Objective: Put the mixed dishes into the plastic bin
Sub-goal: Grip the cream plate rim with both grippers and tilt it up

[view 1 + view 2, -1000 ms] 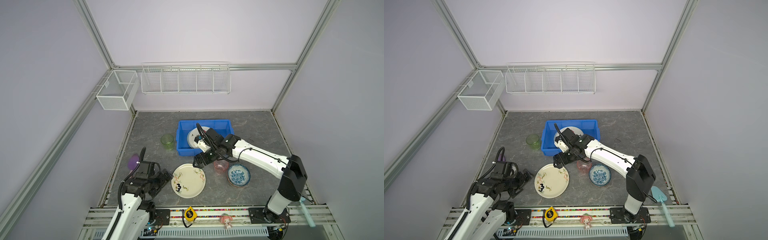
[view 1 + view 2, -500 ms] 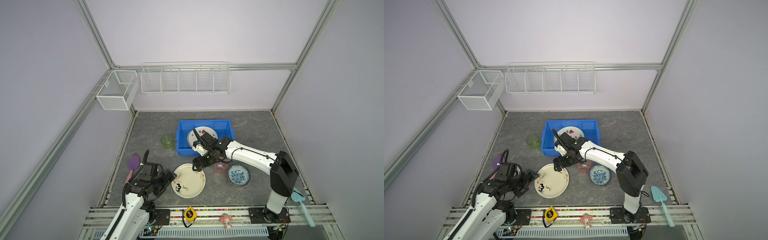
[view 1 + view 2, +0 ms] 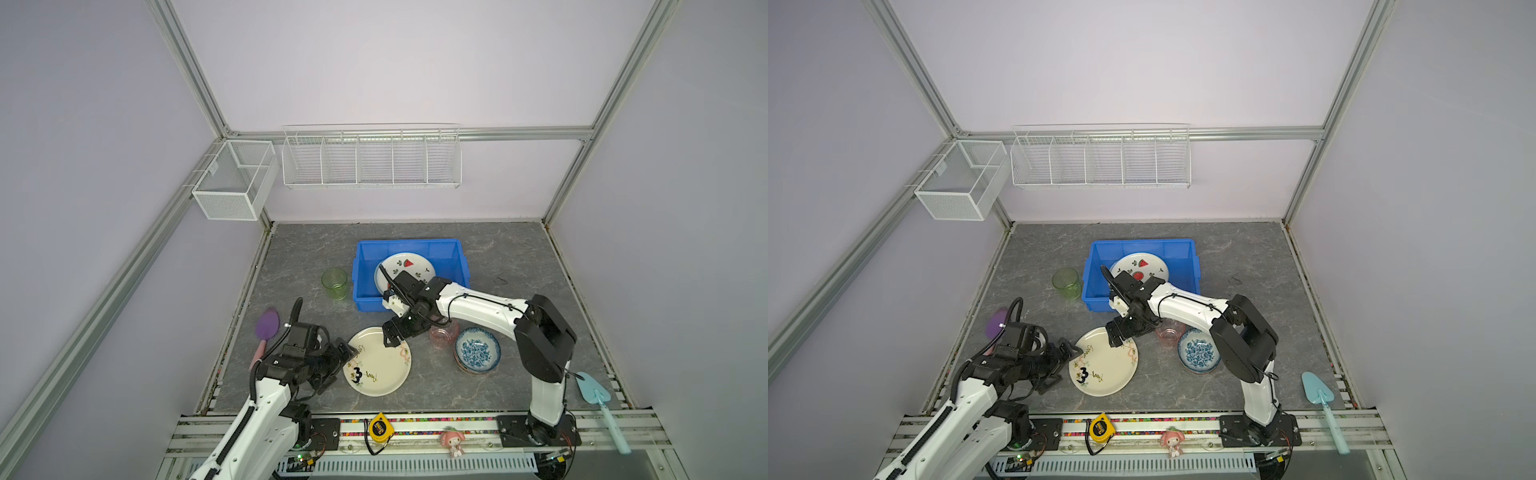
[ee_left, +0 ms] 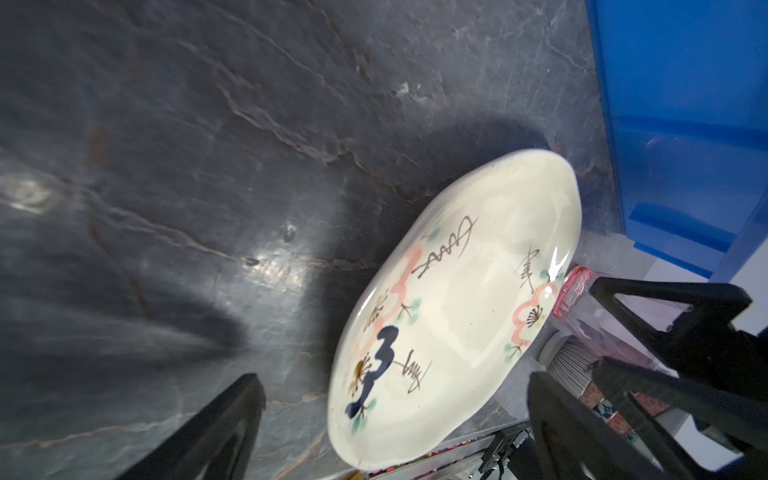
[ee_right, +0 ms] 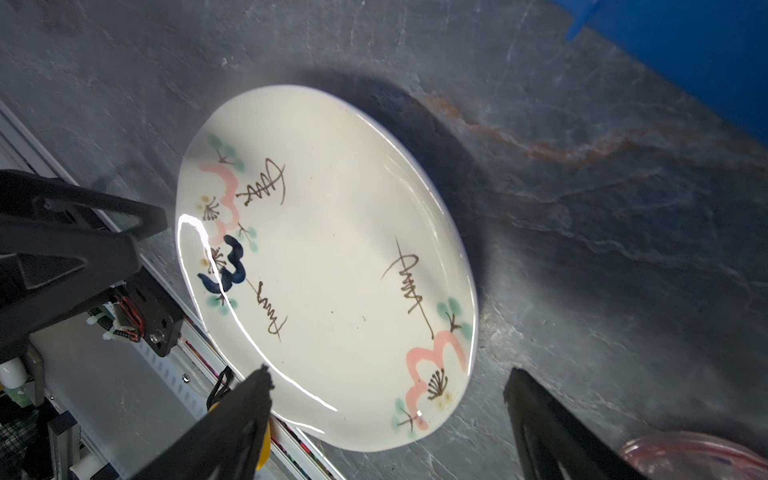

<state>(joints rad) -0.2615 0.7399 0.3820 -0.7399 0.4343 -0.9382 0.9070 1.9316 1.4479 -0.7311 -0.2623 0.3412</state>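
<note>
You're hovering the right gripper [image 3: 392, 337], jaws wide and empty, over the far rim of the cream "3" plate [image 3: 378, 365]. The left gripper [image 3: 338, 370], also wide open and empty, is sitting just beside the plate's opposite rim. The plate is lying flat on the tabletop [image 3: 519, 257], outside the blue bin [image 3: 451, 248], near its front wall. Risks: two grippers crowding one plate could clash. A shallow bite on the flat rim could slip and shove it into the pink cup [image 3: 444, 335].
</note>
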